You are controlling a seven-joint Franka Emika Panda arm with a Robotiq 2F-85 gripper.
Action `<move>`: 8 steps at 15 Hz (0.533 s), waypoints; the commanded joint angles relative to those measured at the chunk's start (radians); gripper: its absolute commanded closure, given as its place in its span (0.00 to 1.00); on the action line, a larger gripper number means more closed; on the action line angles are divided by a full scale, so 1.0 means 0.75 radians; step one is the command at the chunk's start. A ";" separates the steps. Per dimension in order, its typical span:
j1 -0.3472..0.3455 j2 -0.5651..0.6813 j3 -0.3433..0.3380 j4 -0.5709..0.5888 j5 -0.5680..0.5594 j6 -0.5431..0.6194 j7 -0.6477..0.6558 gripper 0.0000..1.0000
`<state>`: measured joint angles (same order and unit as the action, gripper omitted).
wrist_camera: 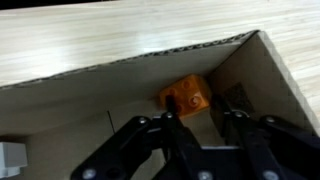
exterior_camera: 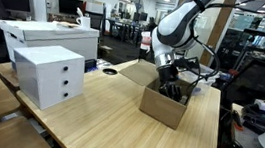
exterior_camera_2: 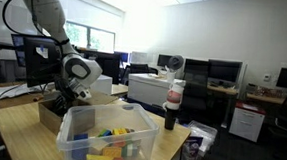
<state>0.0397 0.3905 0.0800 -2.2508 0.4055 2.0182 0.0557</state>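
Note:
My gripper (wrist_camera: 205, 118) reaches down into an open cardboard box (wrist_camera: 150, 55) on a wooden table, and its two black fingers are spread apart. An orange toy block (wrist_camera: 188, 97) lies on the box floor in the far corner, between the fingers. In both exterior views the gripper (exterior_camera: 168, 85) (exterior_camera_2: 64, 97) is lowered inside the box (exterior_camera: 164, 110) (exterior_camera_2: 49, 112), and the block is hidden there. Nothing is held.
A white drawer unit (exterior_camera: 50, 75) and a large white box (exterior_camera: 46, 36) stand on the table. A clear plastic bin of coloured blocks (exterior_camera_2: 110, 138) and a dark bottle (exterior_camera_2: 172, 107) stand near the box. A grey item (wrist_camera: 10, 155) lies inside the box.

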 commanded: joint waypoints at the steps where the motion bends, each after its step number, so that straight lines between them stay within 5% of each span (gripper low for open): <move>1: -0.008 -0.016 0.005 -0.016 0.028 -0.039 0.002 0.88; 8: 0.003 -0.127 -0.010 -0.043 0.001 -0.079 0.071 0.89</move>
<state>0.0405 0.3730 0.0788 -2.2498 0.4063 1.9896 0.0732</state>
